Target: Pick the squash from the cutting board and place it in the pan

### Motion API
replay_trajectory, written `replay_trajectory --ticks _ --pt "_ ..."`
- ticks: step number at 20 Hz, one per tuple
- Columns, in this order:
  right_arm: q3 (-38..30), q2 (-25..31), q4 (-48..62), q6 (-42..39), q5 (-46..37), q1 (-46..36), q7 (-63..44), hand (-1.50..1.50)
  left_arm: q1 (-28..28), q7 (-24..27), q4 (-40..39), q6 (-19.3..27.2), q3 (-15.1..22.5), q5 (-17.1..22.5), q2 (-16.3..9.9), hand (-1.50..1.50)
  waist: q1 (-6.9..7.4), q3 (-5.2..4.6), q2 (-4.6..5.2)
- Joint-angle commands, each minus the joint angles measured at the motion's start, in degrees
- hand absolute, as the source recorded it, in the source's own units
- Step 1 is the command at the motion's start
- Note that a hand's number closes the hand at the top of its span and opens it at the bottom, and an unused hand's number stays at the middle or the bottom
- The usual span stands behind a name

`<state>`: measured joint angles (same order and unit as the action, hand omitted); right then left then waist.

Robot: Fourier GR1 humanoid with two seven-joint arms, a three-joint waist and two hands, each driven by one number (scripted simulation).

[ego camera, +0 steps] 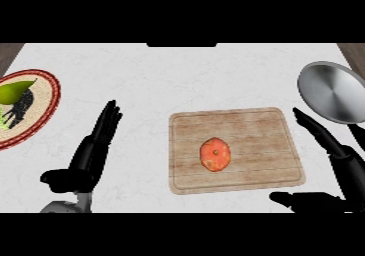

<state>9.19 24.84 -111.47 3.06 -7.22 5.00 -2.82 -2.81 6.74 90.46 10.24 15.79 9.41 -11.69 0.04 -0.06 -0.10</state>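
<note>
An orange squash (pixel 214 154) lies near the middle of the wooden cutting board (pixel 255 127). The grey metal pan (pixel 334 91) sits at the far right of the counter, its dark handle running down behind my right hand. My right hand (pixel 338 155) is open just right of the board's edge, fingers straight and pointing up-left, thumb low at the board's near right corner. My left hand (pixel 93 150) is open left of the board, fingers straight, touching nothing.
A woven plate (pixel 45 107) with a red rim sits at the far left, holding a green pear (pixel 11 91). The white marble counter (pixel 177 75) stretches behind the board.
</note>
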Motion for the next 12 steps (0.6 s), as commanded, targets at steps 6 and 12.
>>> replay_trajectory --ticks 6,12 --pt "10.15 1.74 7.31 -9.22 -9.67 -16.57 -20.26 -1.5 -0.62 -1.39 0.99 -0.5 0.42 -0.83 0.84 0.0 1.37 0.0 0.22" --pt "20.68 -1.67 13.77 -16.14 -16.46 -22.93 -27.33 -1.5 -3.2 1.68 -5.11 -1.86 -0.83 -0.85 2.07 0.0 1.02 -0.02 0.37"
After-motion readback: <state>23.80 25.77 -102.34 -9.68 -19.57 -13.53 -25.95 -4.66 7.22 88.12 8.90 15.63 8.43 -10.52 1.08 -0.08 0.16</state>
